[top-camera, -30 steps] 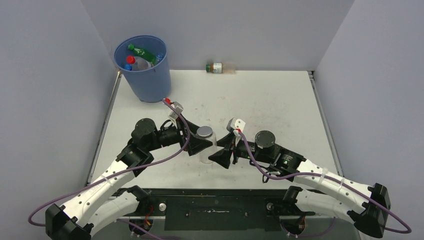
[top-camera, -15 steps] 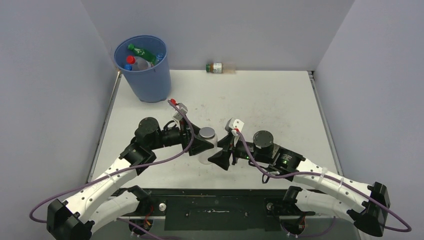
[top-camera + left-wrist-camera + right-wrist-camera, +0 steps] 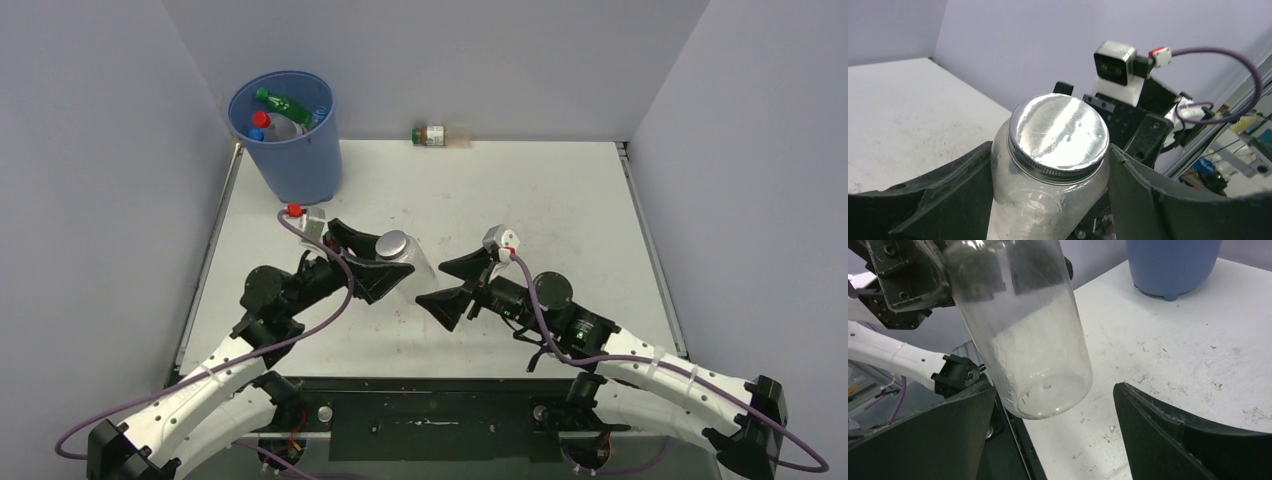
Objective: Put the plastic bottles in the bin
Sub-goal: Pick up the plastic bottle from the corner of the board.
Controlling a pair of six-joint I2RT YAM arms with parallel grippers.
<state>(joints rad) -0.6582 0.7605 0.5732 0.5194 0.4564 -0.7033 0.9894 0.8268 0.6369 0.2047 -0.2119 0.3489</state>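
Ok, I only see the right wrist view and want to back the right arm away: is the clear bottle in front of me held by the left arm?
Observer: Yes; in the left wrist view the left jaws are clamped on both sides of the clear bottle, just below its lid.
Operator: What kind of lid?
Observer: A wide silver metal one.
Operator: Any bottle outside the bin?
Observer: One small bottle lies at the far edge of the table.
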